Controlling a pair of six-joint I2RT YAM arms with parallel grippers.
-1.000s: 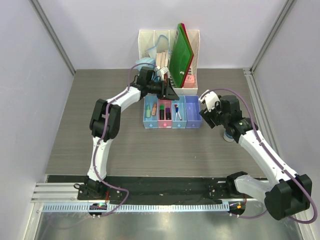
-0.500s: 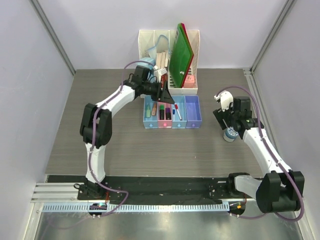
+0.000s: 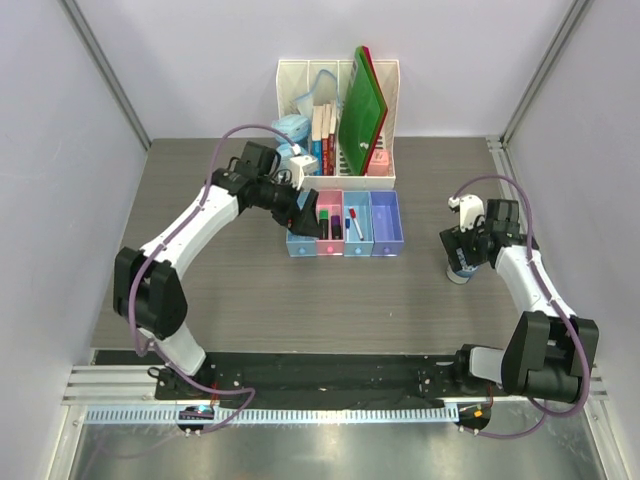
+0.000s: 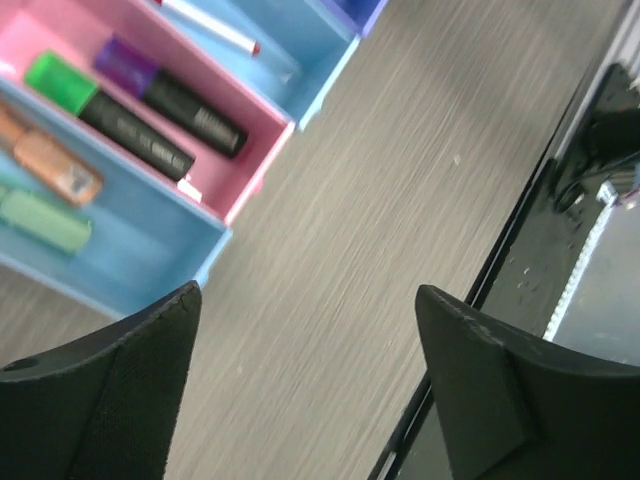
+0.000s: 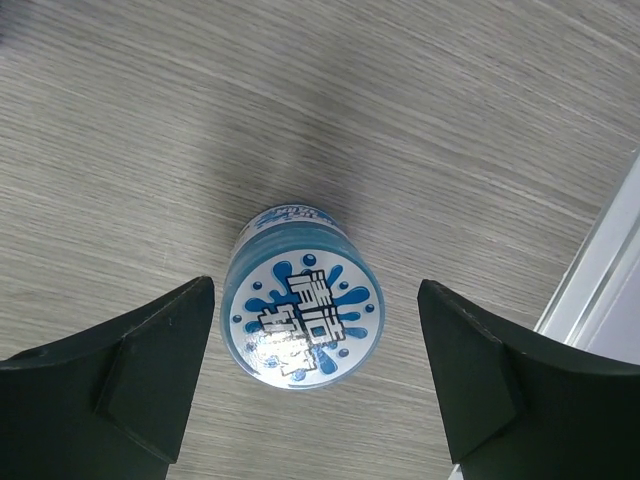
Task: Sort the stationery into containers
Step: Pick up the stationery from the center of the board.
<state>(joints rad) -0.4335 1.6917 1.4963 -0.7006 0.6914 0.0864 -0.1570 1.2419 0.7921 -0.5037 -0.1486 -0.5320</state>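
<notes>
Four trays stand in a row: light blue (image 3: 296, 243), pink (image 3: 326, 213), light blue (image 3: 350, 243) and purple (image 3: 388, 225). In the left wrist view the pink tray (image 4: 258, 168) holds two black markers, one green-ended (image 4: 57, 80), one purple-ended (image 4: 125, 62). An orange piece (image 4: 60, 165) and a mint highlighter (image 4: 45, 220) lie in the left blue tray (image 4: 150, 235). A red-capped white pen (image 4: 215, 28) lies in the other blue tray (image 4: 290, 60). My left gripper (image 4: 308, 293) (image 3: 305, 222) hangs open over bare table beside the trays. My right gripper (image 5: 315, 288) (image 3: 465, 252) stands open astride the blue-lidded pot (image 5: 302, 308) (image 3: 460, 272), not touching it.
A tall white file rack (image 3: 338, 75) with books and green folders stands behind the trays, a pale blue case (image 3: 290, 128) at its left. A metal rail (image 3: 505, 180) bounds the table on the right, close to the pot. A black strip (image 3: 330, 370) runs along the near edge.
My left gripper has drawn back from the trays toward the left and opened wider. My right gripper has swung right and come over the pot, also opening wider.
</notes>
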